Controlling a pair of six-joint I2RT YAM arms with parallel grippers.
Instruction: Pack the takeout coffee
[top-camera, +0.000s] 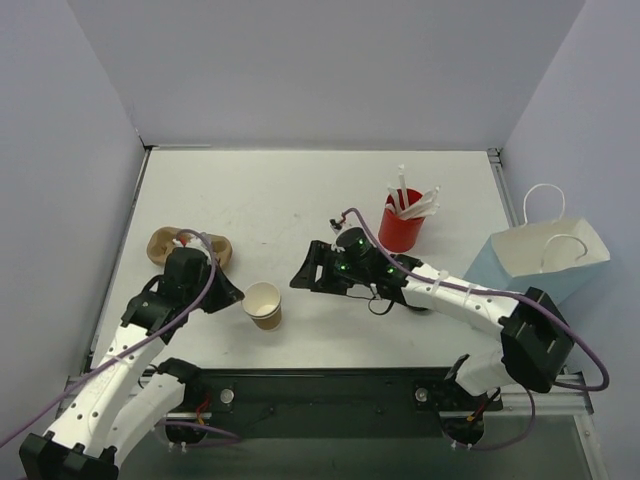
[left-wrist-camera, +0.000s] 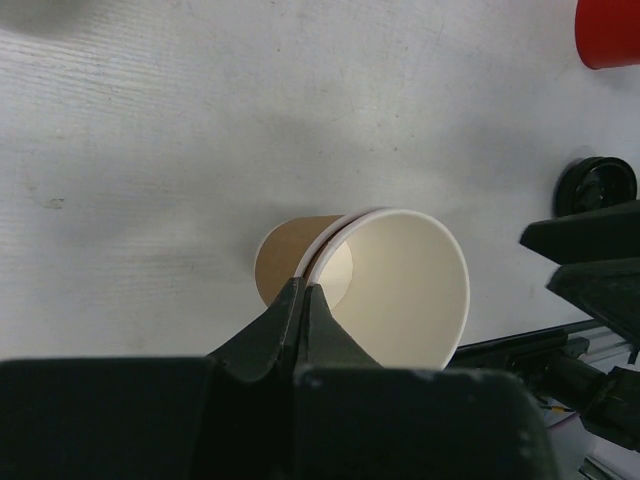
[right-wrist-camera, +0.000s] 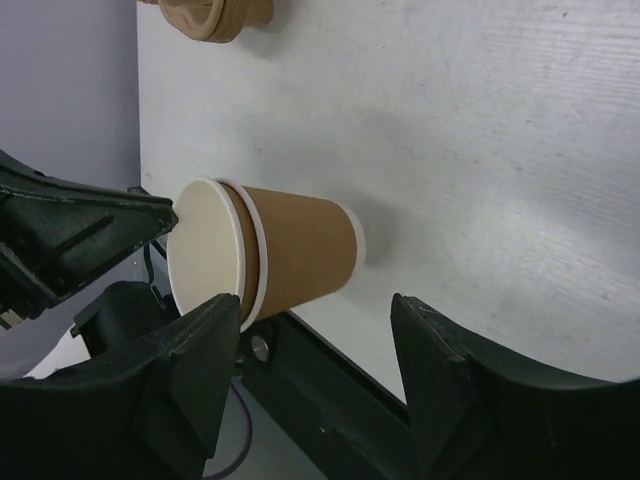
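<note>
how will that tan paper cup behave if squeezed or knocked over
Probably very light: the tan kraft paper cup shows only a white inside, no liquid. Its lidless rim, pinched by the left arm's shut jaws, would likely dent under a harder squeeze. Its tapered round wall suggests it would roll in a curve if tipped.

Cup front centre; carrier behind left; straw cup behind right; bag far right
</note>
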